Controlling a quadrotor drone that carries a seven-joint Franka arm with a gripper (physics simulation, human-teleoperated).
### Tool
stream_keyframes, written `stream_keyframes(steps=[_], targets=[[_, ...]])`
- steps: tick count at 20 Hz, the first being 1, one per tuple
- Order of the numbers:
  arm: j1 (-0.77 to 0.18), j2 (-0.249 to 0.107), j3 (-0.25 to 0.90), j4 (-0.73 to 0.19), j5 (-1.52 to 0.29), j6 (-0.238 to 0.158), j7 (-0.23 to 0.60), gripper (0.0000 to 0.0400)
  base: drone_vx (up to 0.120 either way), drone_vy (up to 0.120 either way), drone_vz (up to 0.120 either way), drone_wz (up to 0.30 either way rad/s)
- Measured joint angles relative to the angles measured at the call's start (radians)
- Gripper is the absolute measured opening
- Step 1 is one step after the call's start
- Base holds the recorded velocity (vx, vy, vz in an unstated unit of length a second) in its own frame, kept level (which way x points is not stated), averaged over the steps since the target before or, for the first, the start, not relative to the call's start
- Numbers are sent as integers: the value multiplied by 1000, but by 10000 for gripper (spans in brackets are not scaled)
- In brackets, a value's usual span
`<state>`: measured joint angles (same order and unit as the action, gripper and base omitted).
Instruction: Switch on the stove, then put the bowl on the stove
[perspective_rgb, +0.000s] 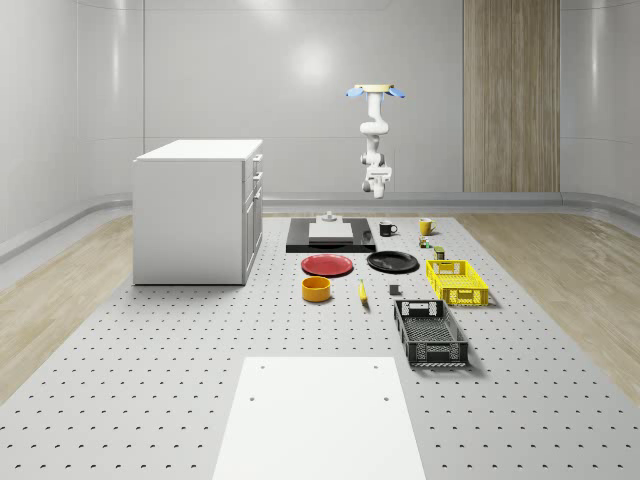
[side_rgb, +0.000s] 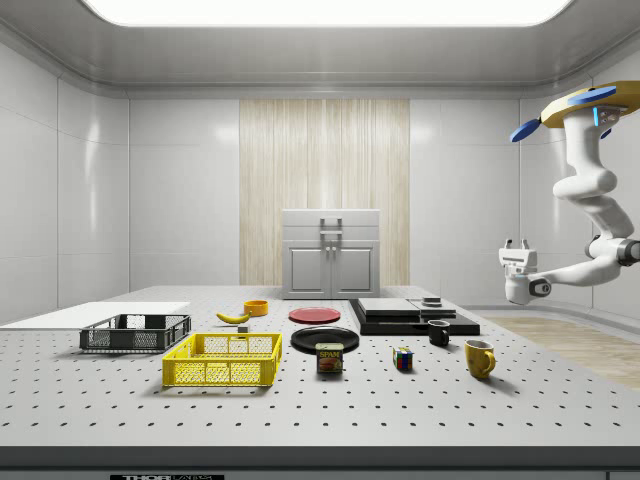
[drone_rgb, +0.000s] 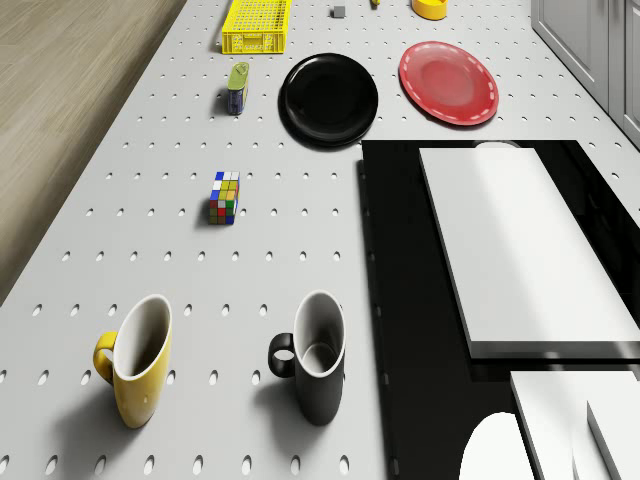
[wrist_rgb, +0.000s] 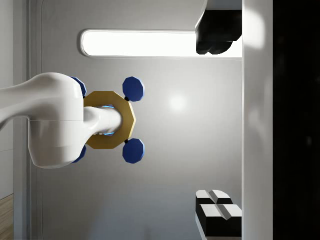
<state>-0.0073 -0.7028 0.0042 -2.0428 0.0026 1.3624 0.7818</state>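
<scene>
While the drone (perspective_rgb: 375, 91) hovers high in the whole-scene view's upper middle, its gripper (side_rgb: 517, 249), apparently spread and empty, hangs beyond the stove (perspective_rgb: 331, 236); nothing seems done, the bowl (perspective_rgb: 317, 289) resting on the surface (perspective_rgb: 150, 340) centre-frame.

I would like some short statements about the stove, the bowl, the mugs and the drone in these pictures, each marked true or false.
1. The drone hovers in the air, beyond the far end of the table. True.
2. The gripper holds the bowl. False: the bowl stands on the table near the red plate, and the gripper hangs in the air holding nothing.
3. The bowl is already on the stove. False: it stands on the table, apart from the stove.
4. A black mug and a yellow mug stand upright on the table. True.
5. The black plate lies in the yellow basket. False: it lies on the table beside the red plate.
</scene>
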Motion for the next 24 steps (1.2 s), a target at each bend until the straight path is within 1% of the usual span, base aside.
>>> stream_keyframes(steps=[5, 24], targets=[[-1, -2, 0, 0, 0, 3, 0, 400, 0, -8, 0, 0], [-4, -11, 9, -9, -11, 16, 1, 400, 0, -120, 0, 0]])
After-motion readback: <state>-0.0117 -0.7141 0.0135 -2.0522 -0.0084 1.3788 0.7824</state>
